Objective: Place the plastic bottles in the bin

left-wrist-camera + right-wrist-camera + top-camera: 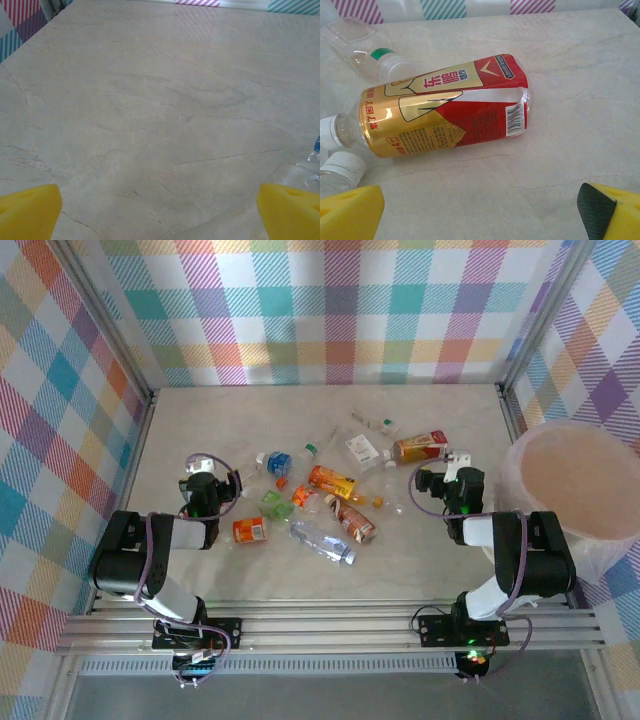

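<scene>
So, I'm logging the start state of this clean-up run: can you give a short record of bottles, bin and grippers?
bottles: small crushed clear plastic bottles scattered mid-table, lying down, none held
bin: large round translucent white tub at the table's right edge, no bottle visible inside
left gripper: open, over pale marbled tabletop
right gripper: open, facing a red-and-gold labelled bottle lying on its side

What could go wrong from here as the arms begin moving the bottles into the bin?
The red-and-gold bottle lies on its side before the open right gripper; it may roll as that closes, or knock the green-capped clear bottle beside it. The bin stands far right, so the orange-labelled bottle near the left gripper may be hard to deliver.
</scene>
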### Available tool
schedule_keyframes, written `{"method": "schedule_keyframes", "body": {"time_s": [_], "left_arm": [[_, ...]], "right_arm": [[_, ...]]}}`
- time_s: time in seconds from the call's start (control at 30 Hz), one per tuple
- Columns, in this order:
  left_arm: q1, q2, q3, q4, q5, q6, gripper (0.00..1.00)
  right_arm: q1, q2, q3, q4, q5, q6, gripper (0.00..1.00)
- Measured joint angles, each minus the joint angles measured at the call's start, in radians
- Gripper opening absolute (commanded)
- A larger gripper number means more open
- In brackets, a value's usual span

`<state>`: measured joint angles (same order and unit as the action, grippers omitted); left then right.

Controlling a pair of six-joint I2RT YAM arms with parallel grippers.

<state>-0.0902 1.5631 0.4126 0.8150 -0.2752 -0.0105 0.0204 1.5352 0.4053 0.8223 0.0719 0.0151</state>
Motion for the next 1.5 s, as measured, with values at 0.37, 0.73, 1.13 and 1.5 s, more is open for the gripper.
{"method": "schedule_keyframes", "body": {"time_s": [0.37, 0.73, 1.13, 1.5], "left_arm": [[0.0, 0.0, 0.0, 0.0, 0.0, 0.0, 1.0], [0.0, 0.0, 0.0, 0.0, 0.0, 0.0, 1.0], [0.0, -0.016, 0.01, -0.045, 0.0, 0.0, 1.0], [-0.001, -0.232, 0.075, -0.305, -0.033, -0.031, 1.0]], "right_arm": [[0.0, 0.0, 0.0, 0.0, 0.0, 0.0, 1.0], [0.0, 0.0, 0.0, 0.0, 0.0, 0.0, 1.0], [0.001, -0.018, 0.0, -0.027, -0.005, -0.001, 1.0], [0.003, -0.224, 0.149, -0.372, -0.096, 0.03, 1.0]]}}
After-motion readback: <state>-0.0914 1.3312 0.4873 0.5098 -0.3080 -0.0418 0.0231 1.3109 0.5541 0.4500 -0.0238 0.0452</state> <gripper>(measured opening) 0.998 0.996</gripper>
